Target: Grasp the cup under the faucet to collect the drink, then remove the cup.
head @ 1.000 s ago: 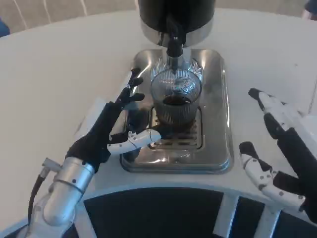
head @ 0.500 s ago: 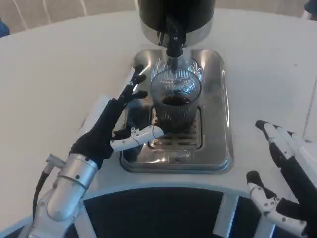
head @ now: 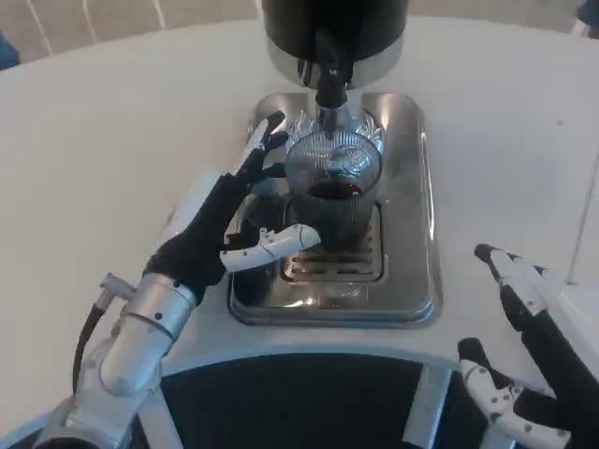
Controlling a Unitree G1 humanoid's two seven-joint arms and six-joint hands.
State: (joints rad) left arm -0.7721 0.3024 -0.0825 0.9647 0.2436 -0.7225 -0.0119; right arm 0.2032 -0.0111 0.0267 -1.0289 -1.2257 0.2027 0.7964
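Head view: my left hand is at the left side of the cup, fingers spread apart, upper fingers reaching along the rim side, thumb lying across the front near the base. Whether any finger actually touches the glass I cannot tell; I read it as unclosed, holding nothing yet. The cup is a ribbed clear glass standing upright on the grate of the steel drip tray, directly beneath the black faucet of the dispenser. My right hand hovers over the near right edge of the white desk, fingers loose and apart, well away from the tray, holding nothing. Risks as I judge them: the glass is ribbed and probably slick, so a closure with thumb low and fingers high could tip it toward the faucet or let it twist in the grip; lifting straight up would knock the rim against the spout, since the spout hangs just over the mouth; pulling out too fast would slosh the drink over the rim onto the tray. Contents: dark liquid sits in the cup, filling roughly the lower part, level well below the rim; no stream visible from the faucet that I can make out. Tray holds only the cup; some reflections in the steel, wetness uncertain.
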